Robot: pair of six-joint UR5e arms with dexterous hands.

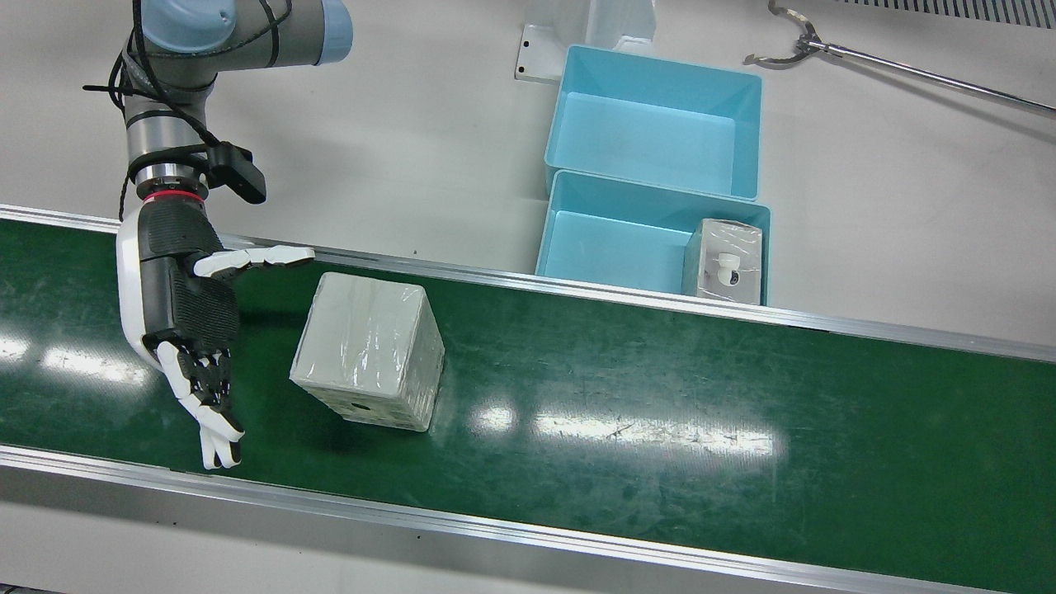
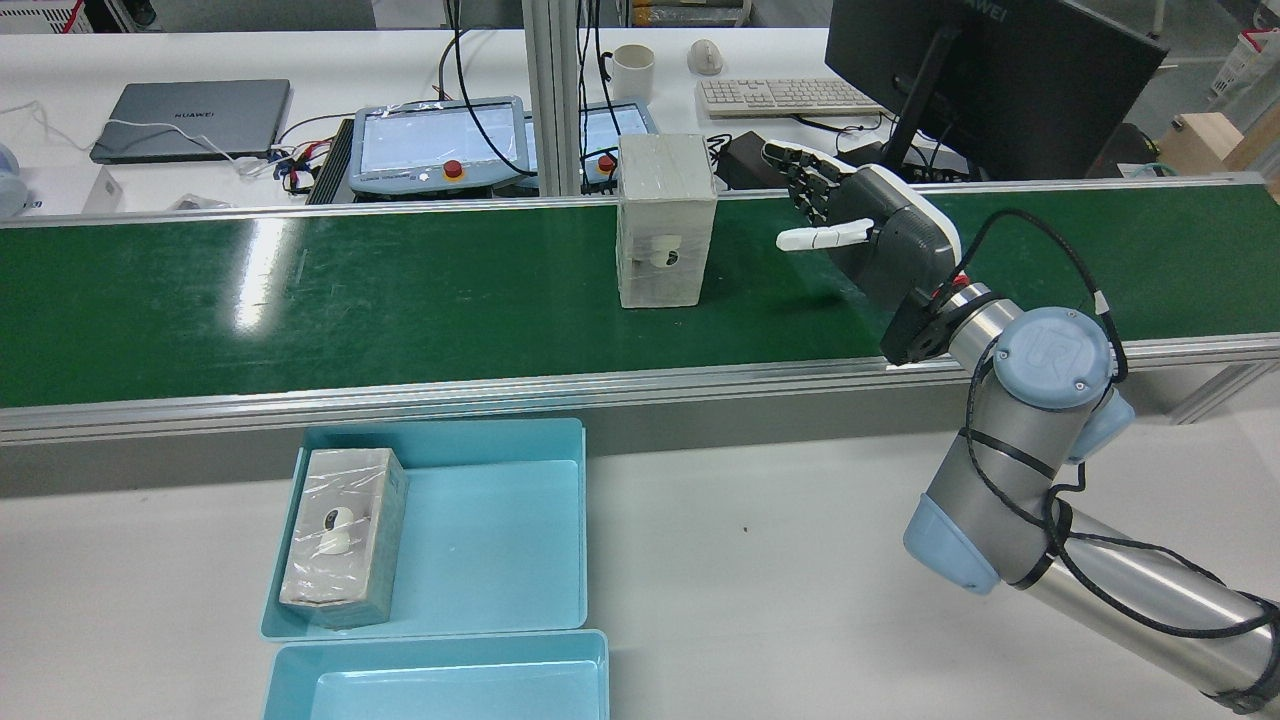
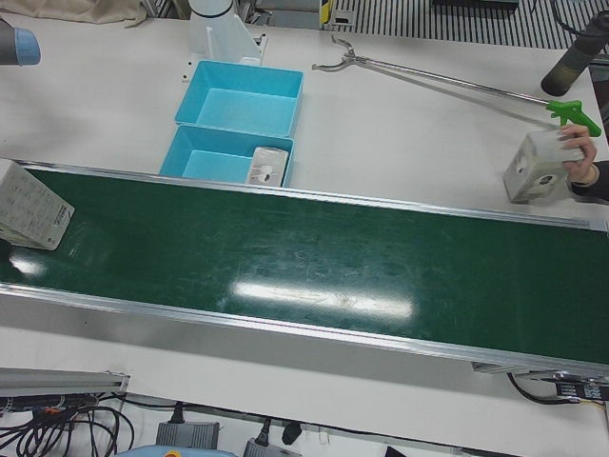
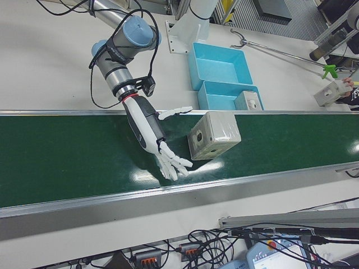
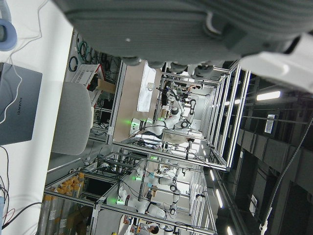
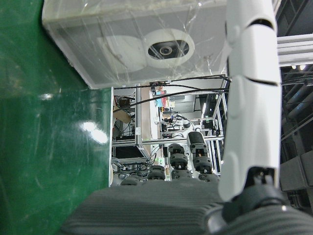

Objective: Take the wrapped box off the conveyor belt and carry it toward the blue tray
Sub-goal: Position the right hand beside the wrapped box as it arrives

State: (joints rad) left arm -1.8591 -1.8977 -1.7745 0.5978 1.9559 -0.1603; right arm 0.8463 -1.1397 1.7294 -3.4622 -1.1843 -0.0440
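Green belt carries box, upright, untouched. Right hand just beside it, fingers spread wide, empty. Left hand fingers: can't tell. Tray well apart.

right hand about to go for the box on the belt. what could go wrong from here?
1. The right hand is open beside the wrapped box, not touching; the glossy film could let it slip in the grasp.
2. The box stands tall on the conveyor belt; a sideways push may topple it.
3. The nearer blue tray already holds another wrapped box, leaving less room.
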